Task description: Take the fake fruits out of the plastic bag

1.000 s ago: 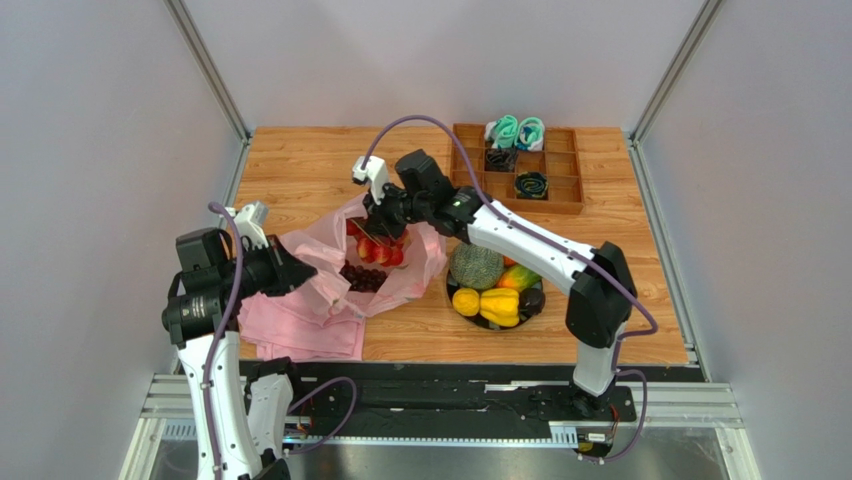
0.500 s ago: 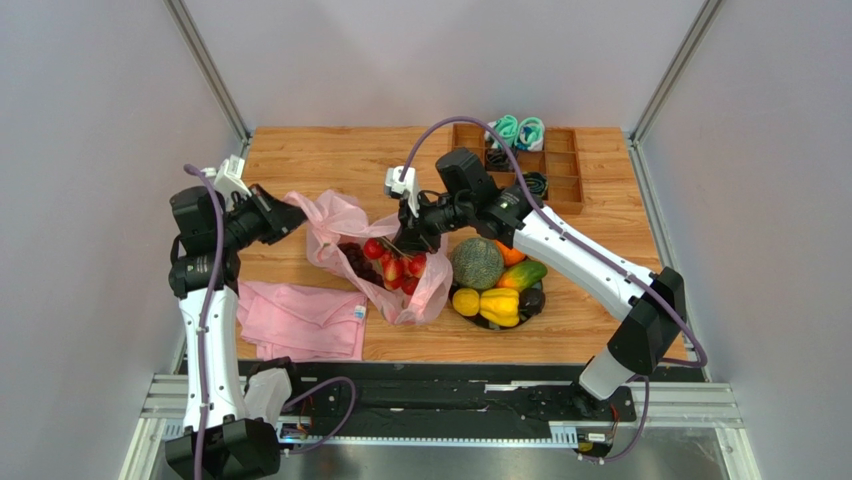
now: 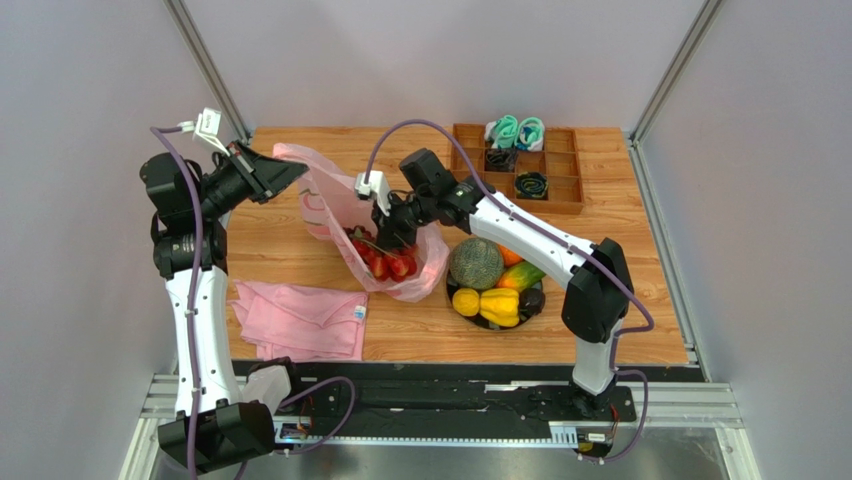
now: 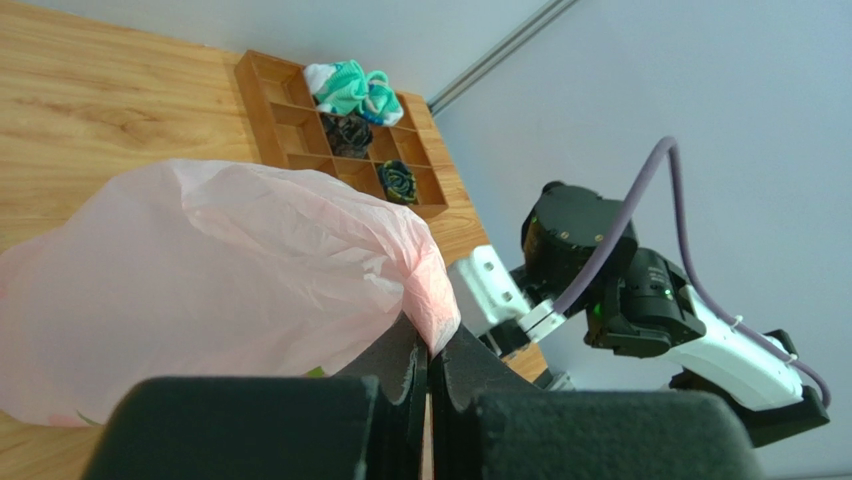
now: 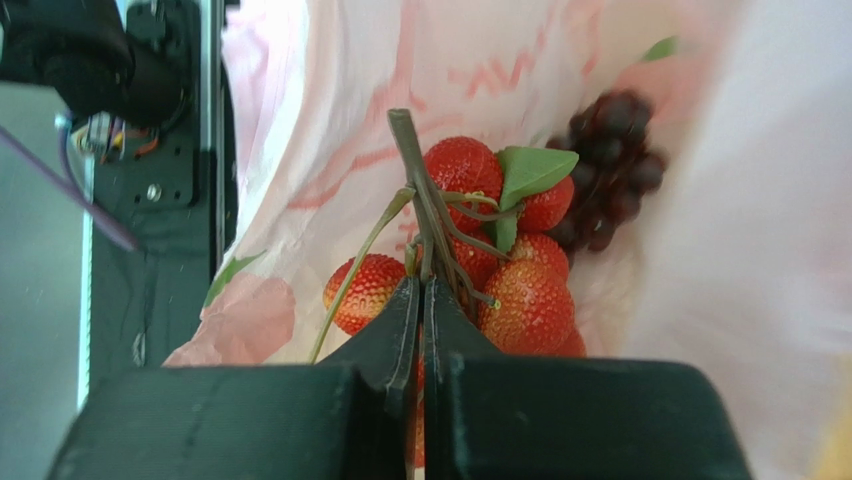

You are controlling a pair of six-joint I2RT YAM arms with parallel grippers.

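From above, the left tool (image 3: 297, 172) is raised over the far left of the worktop (image 3: 300, 150). It lifts one edge of the pink plastic bag (image 3: 330, 205), and the bag's lower end sags down to the worktop. The right tool (image 3: 386, 236) reaches into the bag's open mouth, right above the red berries (image 3: 386, 263). Just right of the bag sit the melon (image 3: 475, 263), orange (image 3: 511, 256), lemon (image 3: 465, 301) and yellow lobed piece (image 3: 500, 303), all outside it. A folded pink cloth (image 3: 300, 320) lies near the front left, and a wooden tray (image 3: 562, 205) stands at the far right.

The left wrist view adds the grip itself. The fingers are pressed together with the bag's thin edge pinched between them, and the rest of the bag billows out beyond the tips.

The right wrist view looks inside the bag. The tool is closed narrow on the green stem of the red berries, which hang in a cluster just past the fingertips. Dark grapes (image 5: 608, 170) lie deeper in the bag behind the berries, touching them; they are hard to make out from above.
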